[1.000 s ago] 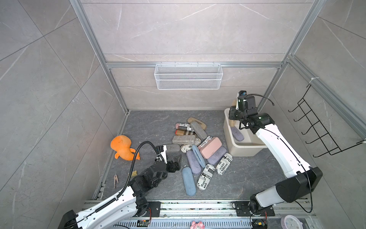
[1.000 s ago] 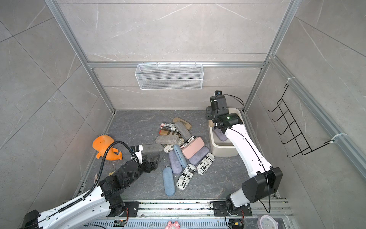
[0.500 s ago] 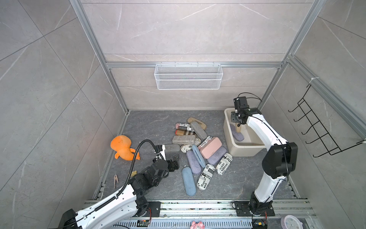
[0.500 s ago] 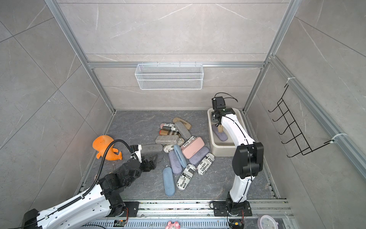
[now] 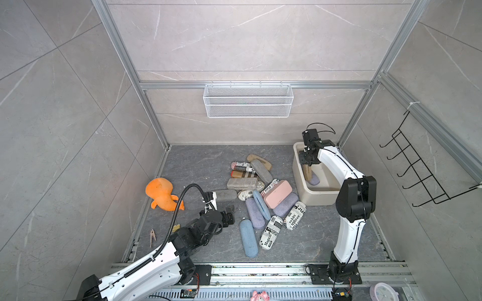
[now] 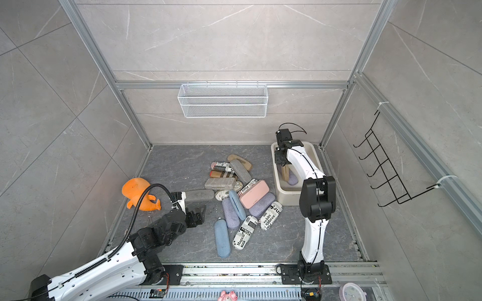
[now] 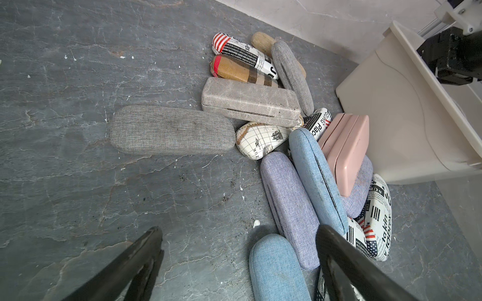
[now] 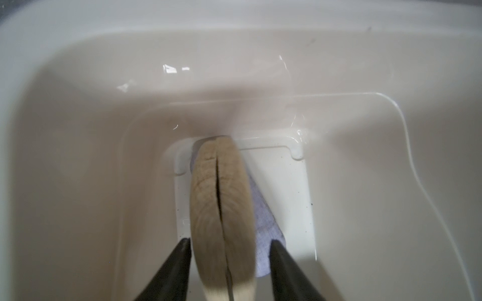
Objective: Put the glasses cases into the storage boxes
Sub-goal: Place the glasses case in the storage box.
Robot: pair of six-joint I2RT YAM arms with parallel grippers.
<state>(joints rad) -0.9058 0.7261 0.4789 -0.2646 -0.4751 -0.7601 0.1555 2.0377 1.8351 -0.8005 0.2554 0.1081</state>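
Note:
The cream storage box (image 5: 294, 156) (image 6: 273, 161) stands at the back right. My right gripper (image 5: 306, 163) (image 6: 283, 163) (image 8: 228, 239) reaches down inside it. Its jaws stand open around a tan glasses case (image 8: 221, 208) (image 5: 307, 172), with a gap showing on one side. The tan case stands on edge on a lilac case (image 8: 263, 224) (image 5: 314, 179). Several more glasses cases lie in a pile on the floor, among them a pink one (image 5: 277, 193), a grey one (image 7: 172, 130) and a blue one (image 7: 279, 268). My left gripper (image 5: 229, 215) (image 7: 238, 229) hovers open and empty beside the blue case.
An orange plush toy (image 5: 163, 194) lies at the left. A white wire basket (image 5: 247, 104) hangs on the back wall and a black hook rack (image 5: 422, 169) on the right wall. A clothespin (image 5: 153, 237) lies near the left rail.
My right arm has lowered the tan case deep into the box, and its jaws have spread apart from the case. The left arm has barely moved.

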